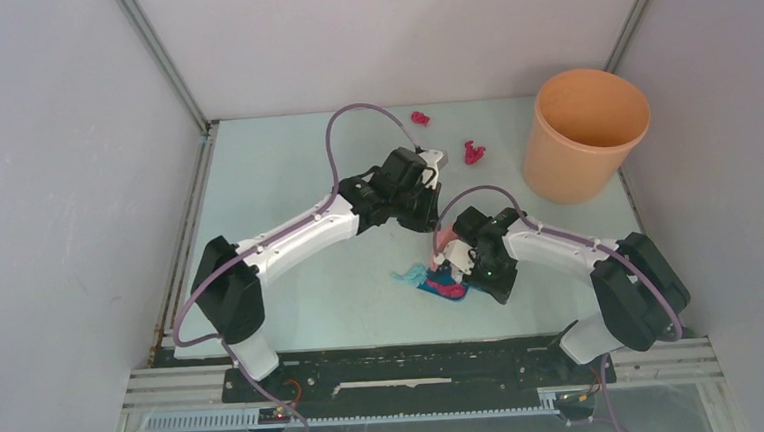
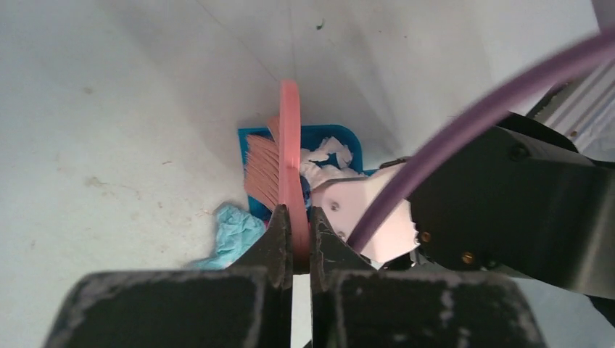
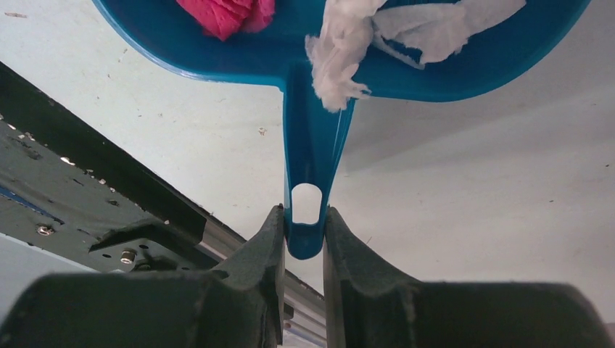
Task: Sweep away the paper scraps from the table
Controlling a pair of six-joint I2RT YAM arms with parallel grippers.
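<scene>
The pale mint-green table is closed in by plain grey walls on three sides, with metal posts in the far corners and a black rail along its near edge. The wrist views show its top smooth, with faint specks and scuffs.

Seen from above, an orange bucket stands at 2 o'clock. Two magenta paper scraps lie loose at 12 to 1 o'clock, close to the left arm.

Near the centre, toward 5 o'clock, the right pincer is clamped on the handle of a blue dustpan holding white wads and a magenta wad. The left pincer is squeezed on a pink brush, its bristles at the pan's mouth. A teal scrap lies on the table just beside the pan.
</scene>
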